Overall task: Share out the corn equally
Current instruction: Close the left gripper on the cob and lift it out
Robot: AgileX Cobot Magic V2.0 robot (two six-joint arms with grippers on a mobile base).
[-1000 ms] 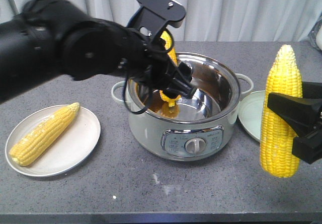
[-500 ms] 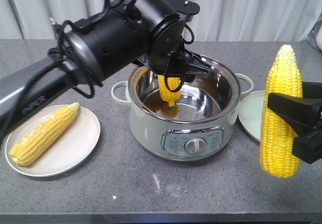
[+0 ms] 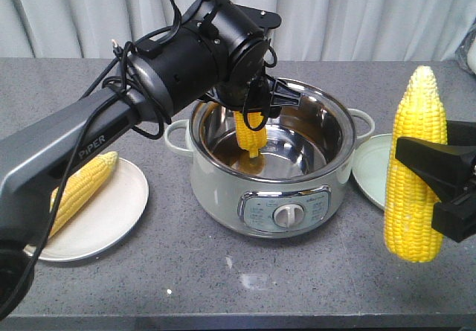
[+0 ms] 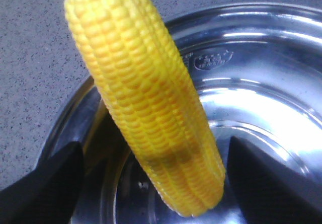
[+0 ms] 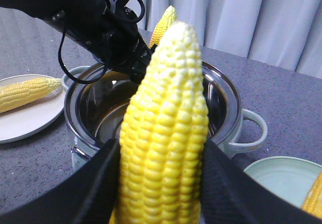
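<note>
One corn cob (image 3: 250, 134) stands tilted inside the steel pot (image 3: 223, 186), its top end hidden behind my left arm. My left gripper (image 3: 256, 111) hangs over the pot, open. In the left wrist view its dark fingers (image 4: 50, 183) stand on either side of this cob (image 4: 151, 108) with a gap on both sides. To the right of the pot, my right gripper (image 3: 418, 190) is shut on a second cob (image 3: 416, 137), held upright above the table. In the right wrist view that cob (image 5: 166, 133) fills the space between the black fingers (image 5: 85, 194).
A white plate (image 3: 111, 212) at the left holds a cob (image 3: 78, 190), partly hidden by my left arm. A pale green plate (image 3: 370, 167) lies right of the pot; the right wrist view shows a cob end (image 5: 314, 199) on it. A curtain hangs behind the grey table.
My left arm has turned and lowered over the pot, so its forearm now crosses the left plate. The cob in the pot has barely shifted. The right arm and its cob are still.
</note>
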